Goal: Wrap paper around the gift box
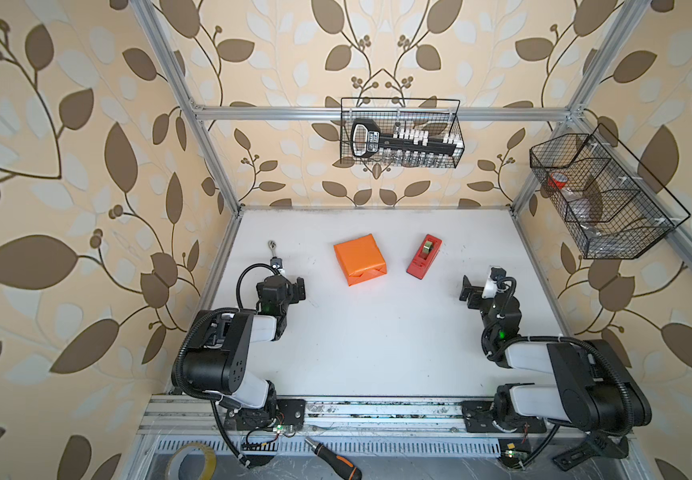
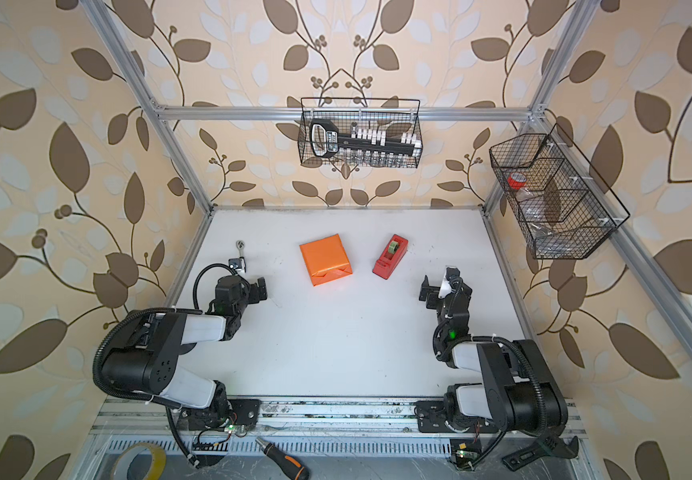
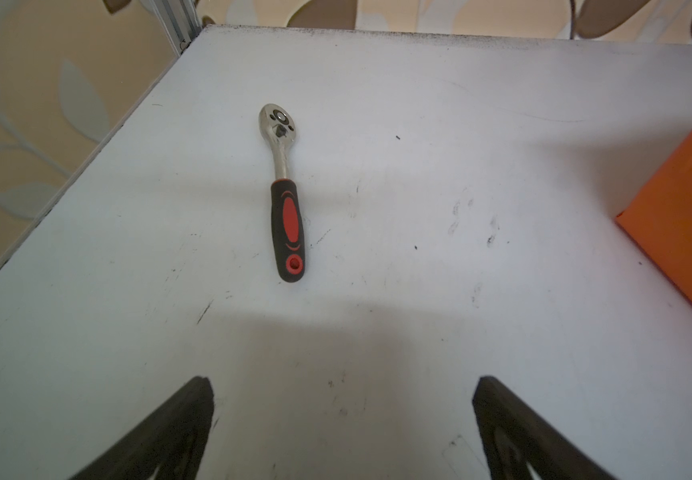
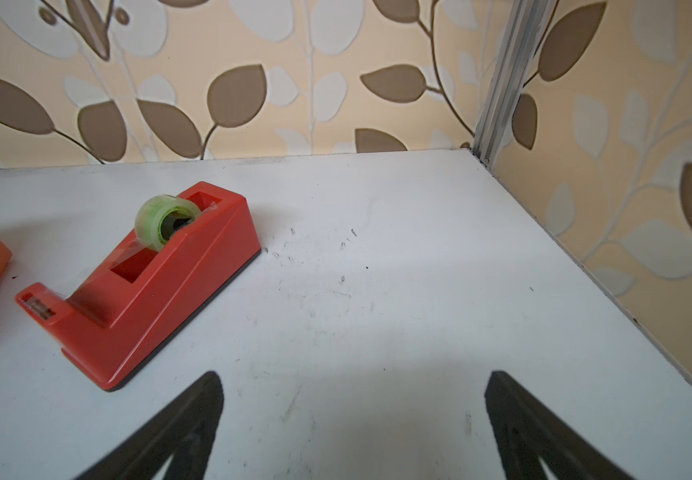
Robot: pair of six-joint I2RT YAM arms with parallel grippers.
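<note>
Enclosing the gift box, bright orange paper [image 1: 359, 258] shows triangular end folds.

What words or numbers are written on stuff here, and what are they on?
Nothing here can be read for sure.
Black tool rack in the wire basket: white lettering on its handle, too blurred to read.
Red tape dispenser: no words visible.
Orange wrapping paper: plain, no words.
Wrench: no words visible.

No legible text; the tool rack label [image 1: 372, 146] is blurred.
</note>
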